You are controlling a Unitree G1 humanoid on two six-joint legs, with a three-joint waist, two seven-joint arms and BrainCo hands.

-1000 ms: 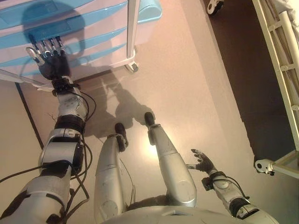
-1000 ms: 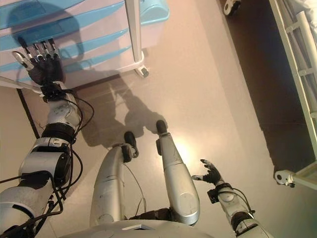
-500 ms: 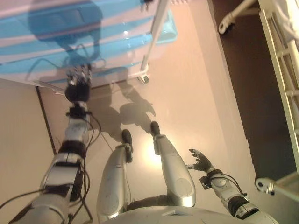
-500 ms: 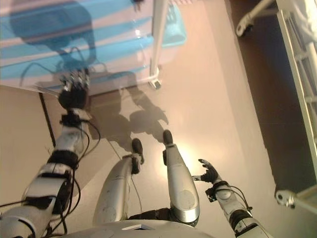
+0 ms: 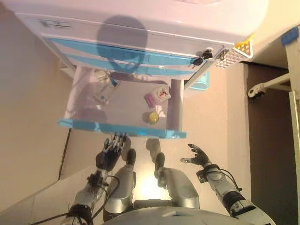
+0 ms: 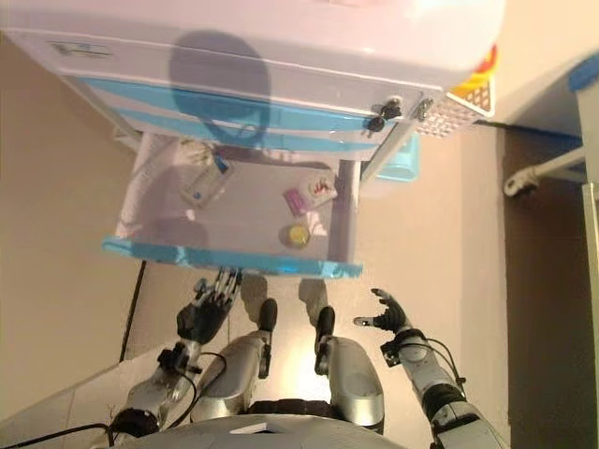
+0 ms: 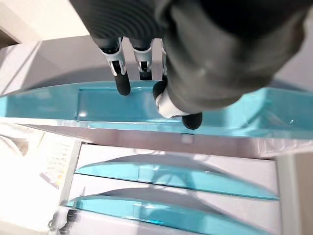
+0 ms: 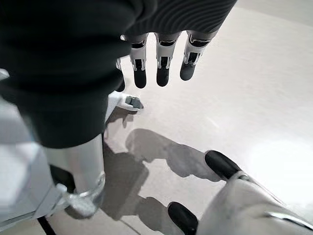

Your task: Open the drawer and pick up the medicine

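The white cabinet's (image 5: 140, 18) lower drawer (image 5: 117, 127) stands pulled out, with a blue front. Inside lie a small yellow round medicine container (image 5: 153, 116), a pink and white box (image 5: 157, 96) and a white and blue packet (image 5: 105, 92). My left hand (image 5: 109, 154) is just below the drawer's front, its fingers half curled. In the left wrist view its fingertips (image 7: 122, 87) rest on the blue handle strip (image 7: 98, 105). My right hand (image 5: 198, 157) hangs open and empty low at the right, away from the drawer.
Two shut blue drawer fronts (image 5: 126, 54) sit above the open one, with keys (image 5: 202, 56) at their right end. A yellow and white basket (image 5: 236, 50) hangs on the cabinet's side. A blue bin (image 5: 202, 80) and a white bed frame's castor (image 5: 255, 89) stand to the right.
The drawer, shut before, now stands pulled out with its contents showing. My left hand has moved out with the drawer's front. The camera has also shifted. The right hand has moved too.
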